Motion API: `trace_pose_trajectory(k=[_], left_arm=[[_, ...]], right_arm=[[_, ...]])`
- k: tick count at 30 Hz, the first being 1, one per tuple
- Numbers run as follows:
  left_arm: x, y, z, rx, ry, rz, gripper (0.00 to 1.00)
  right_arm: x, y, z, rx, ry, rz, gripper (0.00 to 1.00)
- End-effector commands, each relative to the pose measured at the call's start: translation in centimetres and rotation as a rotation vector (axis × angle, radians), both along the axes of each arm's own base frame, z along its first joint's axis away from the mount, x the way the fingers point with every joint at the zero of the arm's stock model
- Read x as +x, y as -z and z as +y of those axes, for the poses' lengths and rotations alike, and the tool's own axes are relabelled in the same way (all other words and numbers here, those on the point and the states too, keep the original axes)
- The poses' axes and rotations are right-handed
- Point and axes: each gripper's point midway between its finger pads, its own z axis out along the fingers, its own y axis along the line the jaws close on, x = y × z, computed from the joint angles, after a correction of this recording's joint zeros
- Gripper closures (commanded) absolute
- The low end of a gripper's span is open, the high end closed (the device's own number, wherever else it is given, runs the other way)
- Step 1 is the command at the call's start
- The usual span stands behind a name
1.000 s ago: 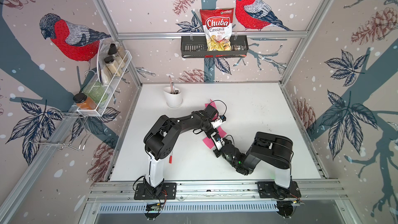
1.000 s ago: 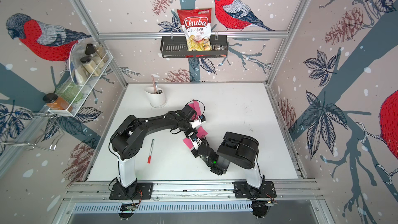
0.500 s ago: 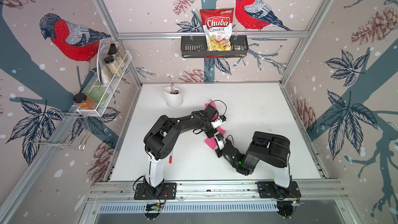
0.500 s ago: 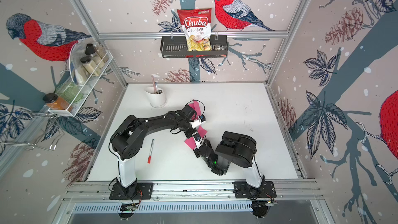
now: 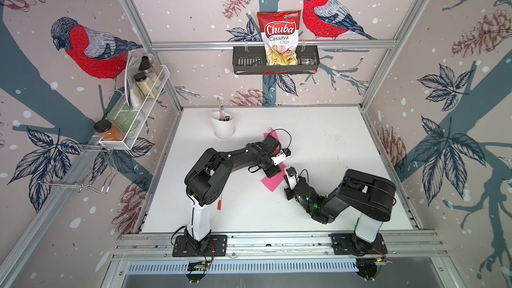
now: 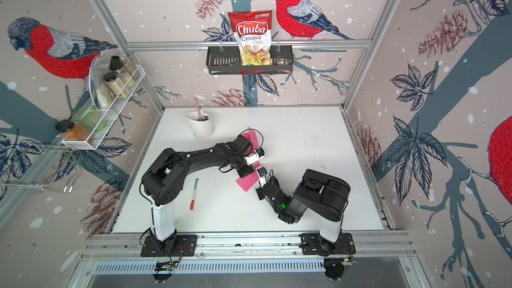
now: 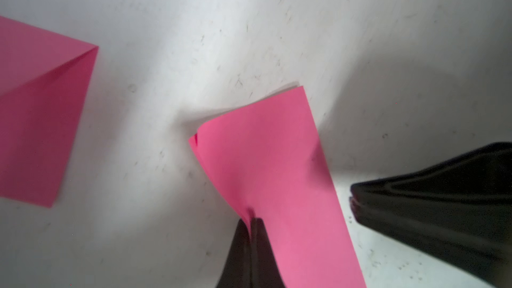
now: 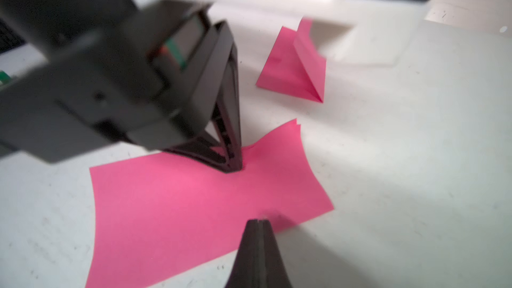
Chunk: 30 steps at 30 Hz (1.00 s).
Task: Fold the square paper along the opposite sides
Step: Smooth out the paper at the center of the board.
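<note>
Left gripper (image 7: 250, 220), clenched, is pressing 1 paper (image 8: 177, 203) edge. Right gripper (image 8: 259, 221), clenched, is just off the opposite edge, bare table (image 8: 415, 162) lying beyond

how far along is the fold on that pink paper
Done: the pink paper is already doubled over into a rectangle, with two layers showing at its corner. In hand: the left gripper, jaws shut, appears to press its tips on one long edge; the right gripper, also shut, is clear of the paper. Left: the paper bows up rather than lying flat, so the crease needs pressing down. Another folded pink sheet lies beyond.
</note>
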Motion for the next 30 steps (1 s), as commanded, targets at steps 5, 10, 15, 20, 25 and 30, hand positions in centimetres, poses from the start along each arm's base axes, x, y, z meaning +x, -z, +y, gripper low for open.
trace_pose_trajectory(k=[5, 10, 15, 20, 25, 30], left_arm=[[-3.4, 1.1, 2.4, 0.115, 0.008, 0.099, 1.00], [-3.9, 0.1, 1.9, 0.075, 0.007, 0.111, 1.00], [-4.0, 0.3, 1.9, 0.075, 0.008, 0.122, 1.00], [-4.1, 0.7, 1.9, 0.081, 0.009, 0.129, 1.00], [-4.0, 0.7, 2.1, 0.085, 0.007, 0.124, 1.00], [-3.9, 0.5, 2.2, 0.082, 0.005, 0.120, 1.00]], right_arm=[[3.0, -2.8, -1.2, 0.109, 0.016, -0.038, 1.00], [3.5, -1.3, -0.4, 0.134, 0.002, 0.004, 1.00], [2.9, 0.2, 0.8, 0.145, -0.015, 0.048, 1.00], [2.7, 2.4, 0.6, 0.106, 0.017, 0.099, 1.00], [2.6, 3.8, -1.5, 0.057, 0.087, 0.135, 1.00], [2.5, 5.2, -3.3, -0.009, 0.144, 0.156, 1.00]])
